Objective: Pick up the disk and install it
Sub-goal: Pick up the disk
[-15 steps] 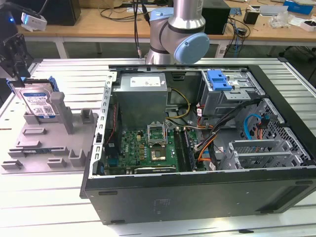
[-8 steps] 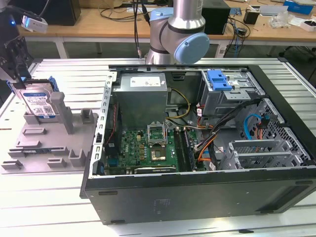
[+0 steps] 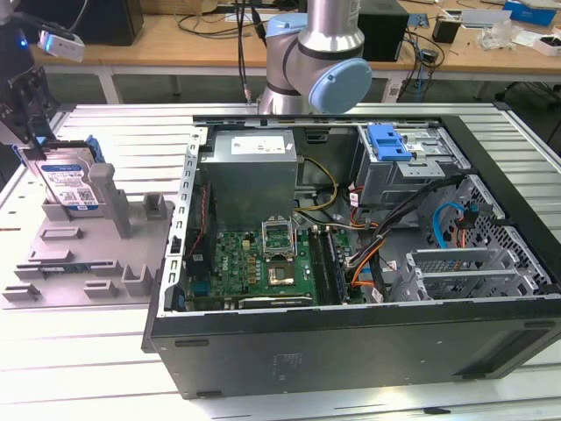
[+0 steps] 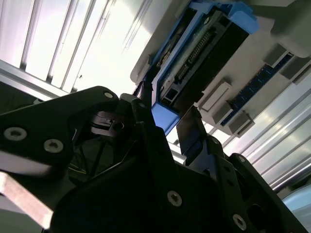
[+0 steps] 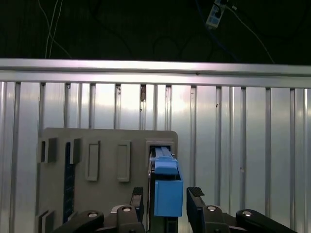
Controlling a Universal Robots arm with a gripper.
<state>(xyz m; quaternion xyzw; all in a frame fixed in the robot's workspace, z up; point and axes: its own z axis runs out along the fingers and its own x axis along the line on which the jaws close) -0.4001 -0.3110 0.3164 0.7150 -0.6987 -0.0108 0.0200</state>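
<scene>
The gripper (image 5: 166, 193) sits closest to the lens in both wrist views, its black body right under the camera and its jaws set on either side of the disk (image 5: 165, 167). In the first wrist view a thin gap shows between the blue carrier and one finger (image 5: 196, 194), so I judge the jaws released: astride the drive, not clamped on it.

The disk (image 3: 68, 180) stands on edge in a slot of the grey holder (image 3: 61, 263). The holder lies on the slatted bench (image 3: 114, 132), near the bench's edge on the exterior view's left and right beside the open computer case (image 3: 351, 351).

The step in hand looks like the grasp. It would go best with the pads meeting the drive's flat faces squarely, centred across the carrier, and closing evenly so the disk is not levered against its slot.

A grey post (image 3: 105, 189) of the holder stands just beside the disk, so sideways room there is tight. Above the holder the space is free. Hardly any bare slat lies between the holder and the case. The case's near wall is a raised edge. Inside, at the case's far corner, loose cables (image 3: 438, 228) hang close beside the drive cage (image 3: 412, 167) with its blue bracket (image 3: 388, 140).
</scene>
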